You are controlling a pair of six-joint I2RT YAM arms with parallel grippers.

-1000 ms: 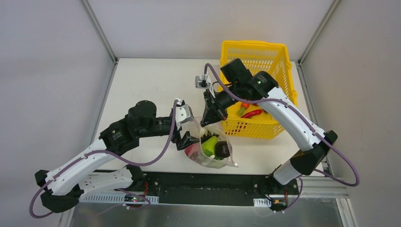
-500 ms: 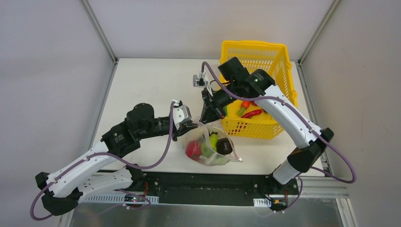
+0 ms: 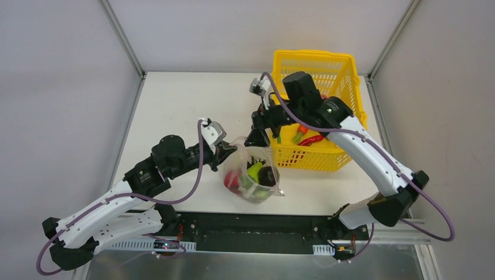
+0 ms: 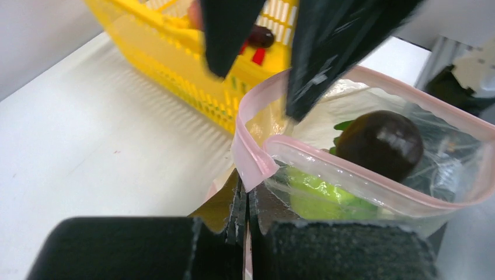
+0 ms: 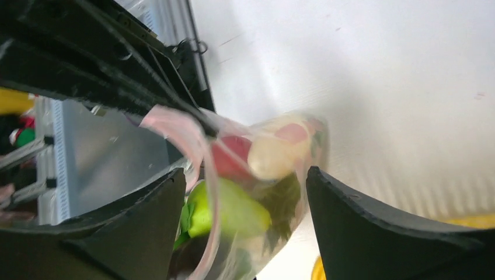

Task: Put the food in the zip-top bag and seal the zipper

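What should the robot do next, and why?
Probably the open right claw should swing to the free end of the zipper: the left claw pinches the zipper, holding the bag open.

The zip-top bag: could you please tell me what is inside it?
Inside the zip-top bag show a dark round piece, a green piece, a red piece and a pale piece. Whatever lies beneath them is covered.

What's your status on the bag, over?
Left fingers shut on the zipper end. Right fingers open over the bag mouth. Some food inside, zipper unsealed. Yellow basket close beside, nothing blocking.
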